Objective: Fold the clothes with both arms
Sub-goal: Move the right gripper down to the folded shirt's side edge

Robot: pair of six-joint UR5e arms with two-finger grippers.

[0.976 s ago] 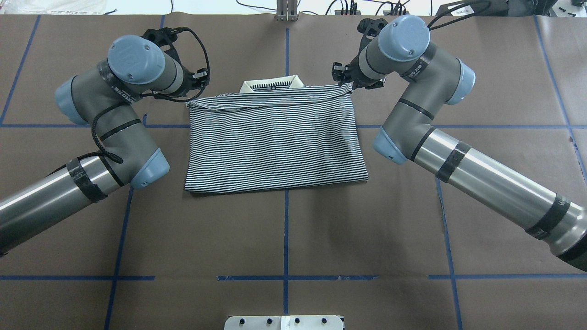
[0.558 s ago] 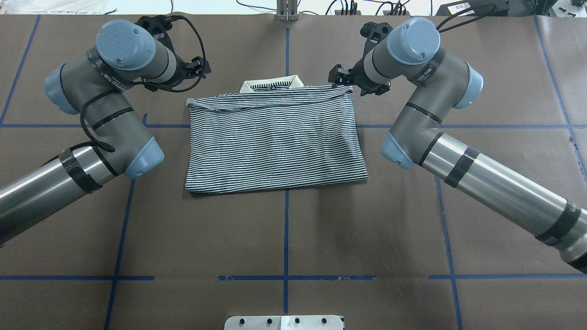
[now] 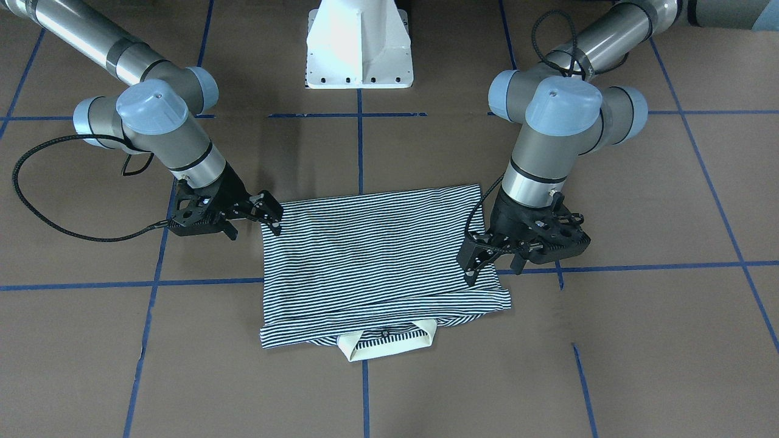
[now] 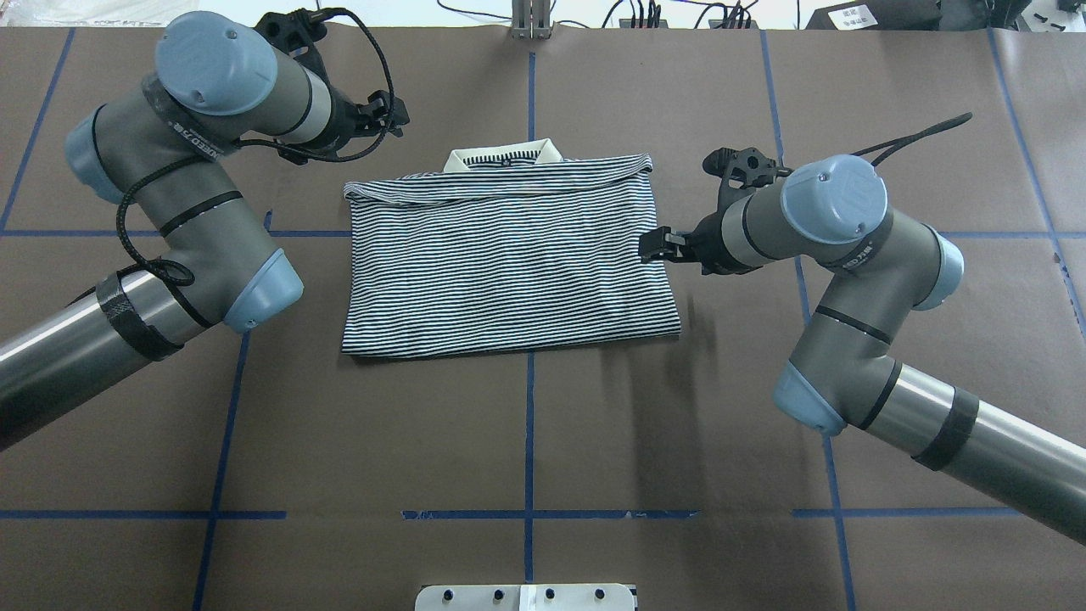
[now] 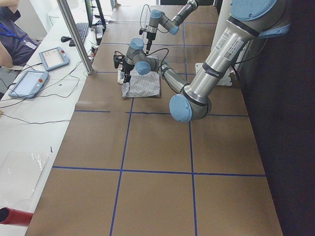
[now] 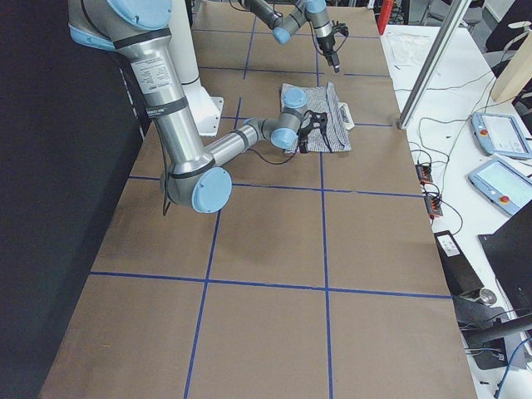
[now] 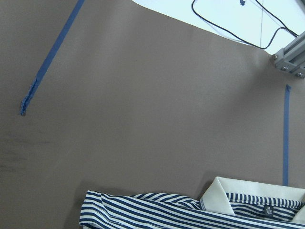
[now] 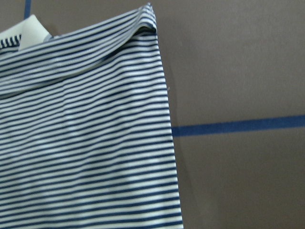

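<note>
My L hand point(image 4: 392, 117) is released, jaws parted w/ nothing btwn them. It hangs above the tabletop point(image 4: 526, 441) just off the far-left corner of the polo shirt point(image 4: 509, 263), not touching it. My R hand point(image 4: 652, 246) is likewise released & empty, raised over the shirt's right edge abt midway along. The shirt lies flat in the middle of the tabletop, folded to a rough rectangle, stripes running across. Its white collar point(image 4: 505, 155) pokes out at the far edge, past a doubled-over striped fold. Blue tape lines point(image 4: 529, 424) cross the brown surface, one passing under the shirt.
</note>
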